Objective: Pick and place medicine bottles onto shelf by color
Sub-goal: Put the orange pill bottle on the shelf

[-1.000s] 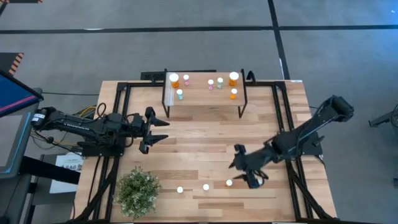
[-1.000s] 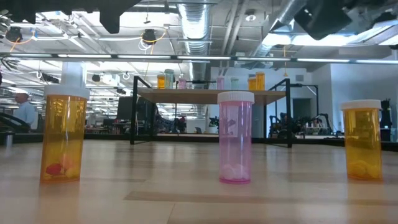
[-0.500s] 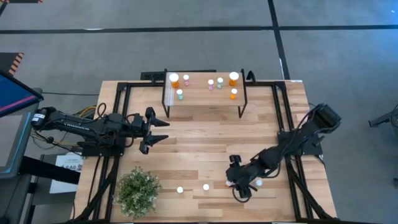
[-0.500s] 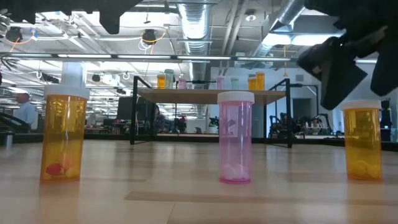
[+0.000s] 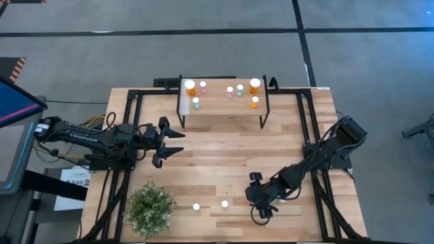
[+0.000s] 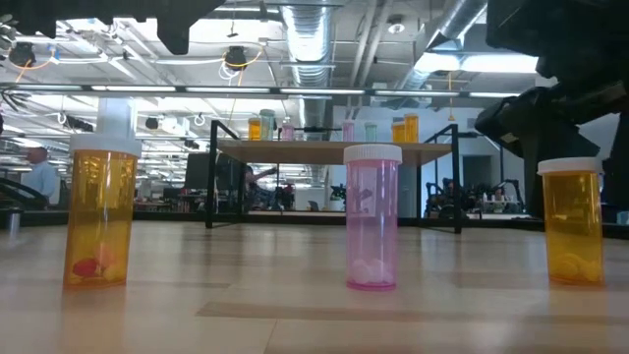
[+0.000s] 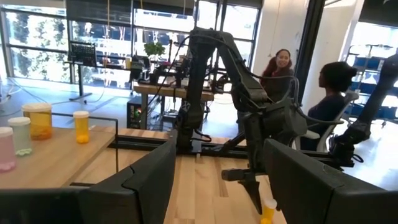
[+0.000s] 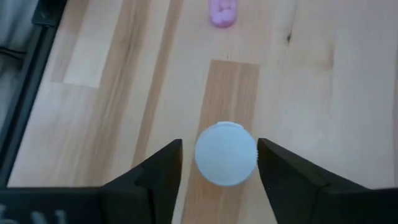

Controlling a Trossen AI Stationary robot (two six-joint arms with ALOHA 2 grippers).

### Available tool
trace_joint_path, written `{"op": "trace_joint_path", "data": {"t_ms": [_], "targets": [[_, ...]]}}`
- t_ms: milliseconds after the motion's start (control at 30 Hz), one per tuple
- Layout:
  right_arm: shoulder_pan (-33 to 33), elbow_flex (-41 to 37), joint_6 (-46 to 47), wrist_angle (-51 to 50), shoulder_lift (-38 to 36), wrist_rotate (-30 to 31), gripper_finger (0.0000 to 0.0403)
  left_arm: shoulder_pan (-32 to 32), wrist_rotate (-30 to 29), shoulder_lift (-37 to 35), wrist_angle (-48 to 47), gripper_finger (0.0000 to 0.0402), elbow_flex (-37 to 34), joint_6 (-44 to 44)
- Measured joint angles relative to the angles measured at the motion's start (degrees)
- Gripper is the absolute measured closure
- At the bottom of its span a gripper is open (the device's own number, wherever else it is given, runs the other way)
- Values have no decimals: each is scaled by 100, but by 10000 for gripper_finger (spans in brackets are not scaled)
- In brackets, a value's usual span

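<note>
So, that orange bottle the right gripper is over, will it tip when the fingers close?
Probably somewhat tippy: the orange bottle is tall and narrow. It looks light, with only a few pills at its bottom. The right gripper is open, fingers either side of the white cap, so an even squeeze should hold.

Light wood plank desk [image 5: 224, 152] on a black metal frame. Green leafy potted plant [image 5: 150, 209] at the near left corner of the desk. Grey floor [image 5: 203, 54] around the desk, crossed by dark lines. Monitor with pink and blue screen edge [image 5: 13, 105] off the left side. Left wrist view: two people [image 7: 281, 65] in the room beyond the desk, and large windows [image 7: 37, 37] behind.
</note>
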Motion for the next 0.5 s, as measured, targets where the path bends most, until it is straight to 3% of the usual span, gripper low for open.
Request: {"op": "trace_joint_path", "data": {"t_ms": [300, 500], "targets": [[-4, 0, 8, -5, -23, -2, 261, 0, 0, 0, -7, 171, 0, -2], [-24, 24, -41, -51, -44, -7, 271, 0, 0, 0, -5, 171, 0, 0]]}}
